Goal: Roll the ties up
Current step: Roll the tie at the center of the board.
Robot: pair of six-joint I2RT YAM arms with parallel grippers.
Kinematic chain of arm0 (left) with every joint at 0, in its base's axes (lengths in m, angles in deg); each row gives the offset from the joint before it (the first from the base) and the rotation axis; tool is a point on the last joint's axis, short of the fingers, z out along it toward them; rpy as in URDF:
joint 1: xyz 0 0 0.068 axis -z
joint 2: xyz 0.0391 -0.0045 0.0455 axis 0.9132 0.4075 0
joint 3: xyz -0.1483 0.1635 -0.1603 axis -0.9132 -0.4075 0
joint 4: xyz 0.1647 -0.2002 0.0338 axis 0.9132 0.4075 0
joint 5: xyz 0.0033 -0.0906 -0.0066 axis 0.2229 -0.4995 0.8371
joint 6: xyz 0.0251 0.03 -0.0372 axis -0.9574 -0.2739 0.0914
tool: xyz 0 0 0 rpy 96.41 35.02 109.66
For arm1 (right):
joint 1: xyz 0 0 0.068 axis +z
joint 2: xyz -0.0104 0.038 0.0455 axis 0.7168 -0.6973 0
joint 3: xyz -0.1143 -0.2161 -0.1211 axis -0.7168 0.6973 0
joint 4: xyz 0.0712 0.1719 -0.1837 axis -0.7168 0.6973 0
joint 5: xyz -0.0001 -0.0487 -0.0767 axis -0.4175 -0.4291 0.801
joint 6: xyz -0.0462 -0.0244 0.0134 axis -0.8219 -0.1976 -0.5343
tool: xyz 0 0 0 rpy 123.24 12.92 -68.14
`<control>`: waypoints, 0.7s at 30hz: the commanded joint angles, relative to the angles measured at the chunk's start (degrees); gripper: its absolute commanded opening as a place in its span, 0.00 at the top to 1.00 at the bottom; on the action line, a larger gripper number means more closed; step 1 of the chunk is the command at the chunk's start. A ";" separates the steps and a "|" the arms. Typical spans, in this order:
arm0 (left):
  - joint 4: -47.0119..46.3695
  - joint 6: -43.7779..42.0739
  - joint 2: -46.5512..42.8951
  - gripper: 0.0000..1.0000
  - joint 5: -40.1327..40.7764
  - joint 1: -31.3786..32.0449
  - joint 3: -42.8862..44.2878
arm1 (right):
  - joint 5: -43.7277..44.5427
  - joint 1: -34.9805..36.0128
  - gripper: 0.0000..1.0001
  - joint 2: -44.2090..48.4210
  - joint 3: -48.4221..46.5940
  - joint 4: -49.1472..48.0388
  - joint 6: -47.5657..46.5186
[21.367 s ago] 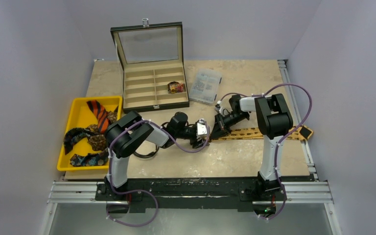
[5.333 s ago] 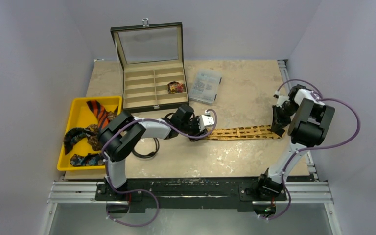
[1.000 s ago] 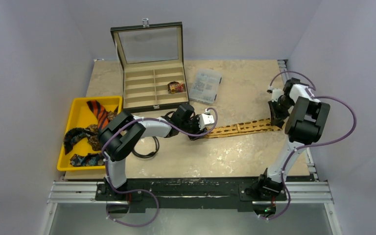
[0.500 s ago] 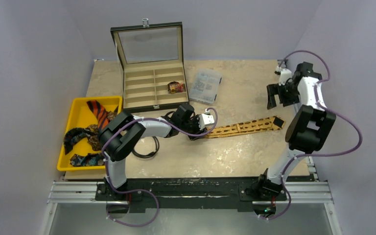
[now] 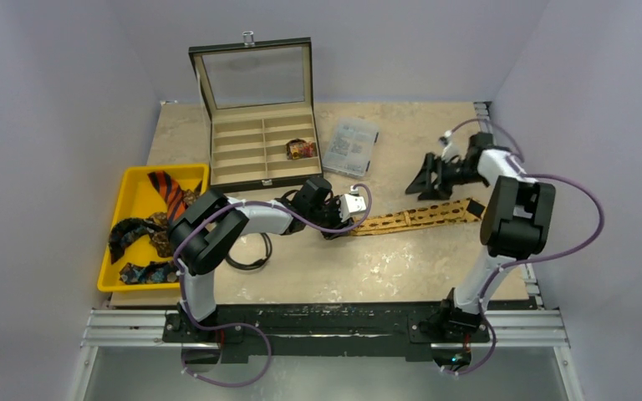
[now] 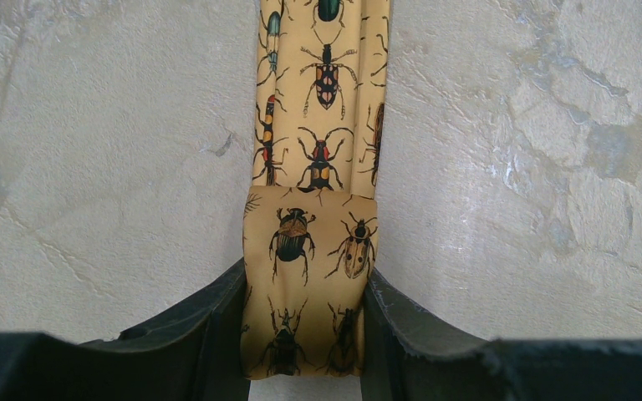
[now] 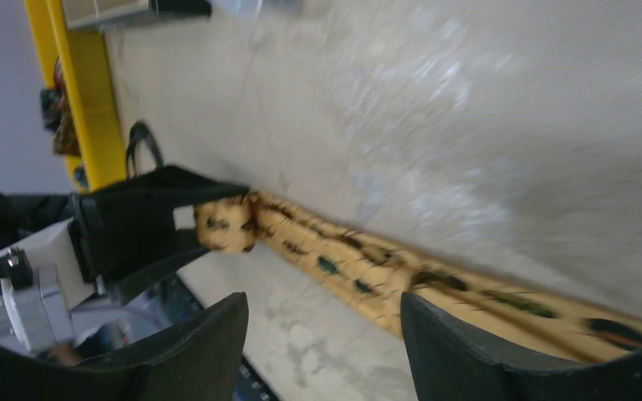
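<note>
Step in hand, as I read it: rolling the beetle-print tie. It lies flat on the table, running from the centre out to the right and angled a bit toward the far side. The left gripper has its jaws partly closed on the roll at the tie's narrow end, w/ fabric pinched btwn both fingers. The roll is already thick and much of the length is rolled up.

The right gripper hangs over the table just beyond the tie's right half. Its fingers are wide apart w/ nothing in them. Its wrist view is blurred.

To do it well, prob.:
- Keep the roll axis square to the strip, else it cones out at one edge.
- Use the free right gripper to pin or lightly tension the flat part so the strip doesn't drag.
- Don't loosen the left pinch before the next turn is seated, b/c slick fabric may spring open.

Containers:
- Yellow tray, left: holds an orange black-striped tie and dark multicolour ties, heaped and unrolled.
- Display box, far centre, lid up: one rolled tie in a right-column compartment. The other compartments look empty.
</note>
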 commanded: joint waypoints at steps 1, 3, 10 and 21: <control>9.61 -2.36 3.99 0.83 5.53 -0.57 -2.91 | -7.28 9.26 0.35 7.69 9.98 -9.46 13.57; 9.56 -2.27 4.12 0.83 5.53 -0.49 -2.91 | -6.87 12.83 0.38 8.03 12.67 -13.40 16.56; 9.47 -2.39 4.18 0.82 5.26 -0.21 -3.30 | -4.61 22.45 0.48 4.67 18.09 -21.42 20.59; 10.27 -2.47 4.89 0.82 4.81 -0.21 -2.28 | -2.62 27.62 0.45 0.41 19.25 -25.99 20.19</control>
